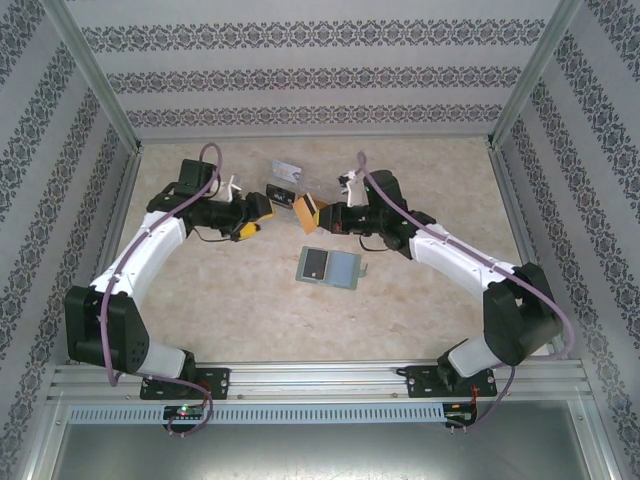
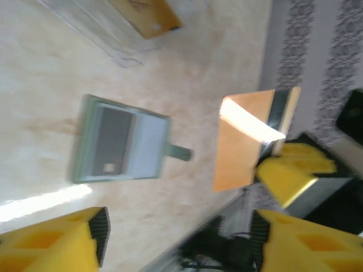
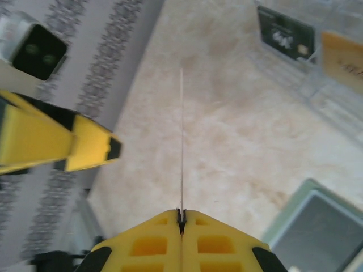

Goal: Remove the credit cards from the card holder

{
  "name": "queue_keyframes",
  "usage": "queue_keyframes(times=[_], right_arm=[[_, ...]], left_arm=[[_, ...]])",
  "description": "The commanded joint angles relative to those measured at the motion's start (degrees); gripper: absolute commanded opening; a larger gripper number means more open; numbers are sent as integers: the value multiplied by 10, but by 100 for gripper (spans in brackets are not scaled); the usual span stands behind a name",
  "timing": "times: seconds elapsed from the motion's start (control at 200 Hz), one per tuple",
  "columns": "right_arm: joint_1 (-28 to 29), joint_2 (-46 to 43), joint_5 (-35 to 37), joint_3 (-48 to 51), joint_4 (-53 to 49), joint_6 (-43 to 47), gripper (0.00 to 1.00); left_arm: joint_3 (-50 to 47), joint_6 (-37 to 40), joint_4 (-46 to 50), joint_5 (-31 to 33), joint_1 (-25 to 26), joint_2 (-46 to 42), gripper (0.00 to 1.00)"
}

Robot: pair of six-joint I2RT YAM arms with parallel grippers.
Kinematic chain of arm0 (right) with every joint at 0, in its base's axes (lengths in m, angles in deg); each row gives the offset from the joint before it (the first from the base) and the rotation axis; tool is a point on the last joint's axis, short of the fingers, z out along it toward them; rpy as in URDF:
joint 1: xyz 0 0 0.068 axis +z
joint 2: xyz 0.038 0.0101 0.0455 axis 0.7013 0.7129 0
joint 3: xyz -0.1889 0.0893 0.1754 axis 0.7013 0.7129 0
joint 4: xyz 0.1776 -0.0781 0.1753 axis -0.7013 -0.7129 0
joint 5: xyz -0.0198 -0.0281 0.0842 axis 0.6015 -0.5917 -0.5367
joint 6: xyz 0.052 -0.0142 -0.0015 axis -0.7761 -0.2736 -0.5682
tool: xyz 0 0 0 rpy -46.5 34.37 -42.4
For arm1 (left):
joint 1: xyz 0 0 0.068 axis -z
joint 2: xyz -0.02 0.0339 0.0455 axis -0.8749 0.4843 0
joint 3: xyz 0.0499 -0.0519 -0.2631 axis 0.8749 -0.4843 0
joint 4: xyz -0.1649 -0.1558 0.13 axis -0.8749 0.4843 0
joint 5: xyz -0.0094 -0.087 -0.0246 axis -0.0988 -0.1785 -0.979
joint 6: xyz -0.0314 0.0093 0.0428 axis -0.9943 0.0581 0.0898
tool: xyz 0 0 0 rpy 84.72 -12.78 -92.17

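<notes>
The pale grey-green card holder (image 1: 345, 268) lies open on the table between the arms, with a dark credit card (image 1: 317, 263) in its left panel. Above it my right gripper (image 1: 324, 214) is shut on an orange credit card (image 1: 306, 212), held off the table. The right wrist view has that card (image 3: 181, 141) edge-on between the closed fingers (image 3: 181, 214). My left gripper (image 1: 260, 220) hangs open just left of the card, with nothing in it. From the left wrist, its fingers (image 2: 178, 238) stand wide apart, the orange card (image 2: 244, 141) is ahead on the right and the holder (image 2: 148, 148) is on the left.
A clear plastic compartment box (image 1: 285, 178) stands at the back, holding a dark card (image 3: 286, 34) and a gold one (image 3: 343, 59). Patterned walls close in the table on three sides. Bare tabletop lies in front of the holder.
</notes>
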Motion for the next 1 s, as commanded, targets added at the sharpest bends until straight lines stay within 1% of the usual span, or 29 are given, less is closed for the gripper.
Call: queue_keyframes(times=[0.0, 0.085, 0.14, 0.235, 0.315, 0.415, 0.54, 0.764, 0.899, 0.999], right_arm=[[21, 37, 137, -63, -134, 176, 0], [27, 71, 180, -101, -155, 241, 0], [29, 89, 200, -125, -159, 281, 0], [28, 121, 221, -159, -155, 347, 0], [27, 143, 230, -182, -150, 407, 0], [21, 170, 226, -213, -154, 468, 0], [11, 199, 215, -246, -166, 521, 0], [-13, 233, 169, -284, -201, 570, 0], [-22, 250, 126, -297, -231, 606, 0], [-23, 261, 123, -298, -231, 628, 0]], left_arm=[[35, 97, 127, 77, -23, -30, 86], [37, 133, 145, 134, -31, -49, 96], [30, 152, 144, 172, -34, -61, 100], [8, 175, 132, 249, -37, -80, 100], [-11, 184, 117, 287, -37, -92, 100], [-29, 190, 99, 305, -38, -103, 100], [-38, 192, 91, 310, -38, -106, 100], [-38, 197, 90, 309, -40, -102, 100], [-39, 199, 89, 305, -41, -101, 100], [-40, 200, 88, 305, -42, -98, 100]])
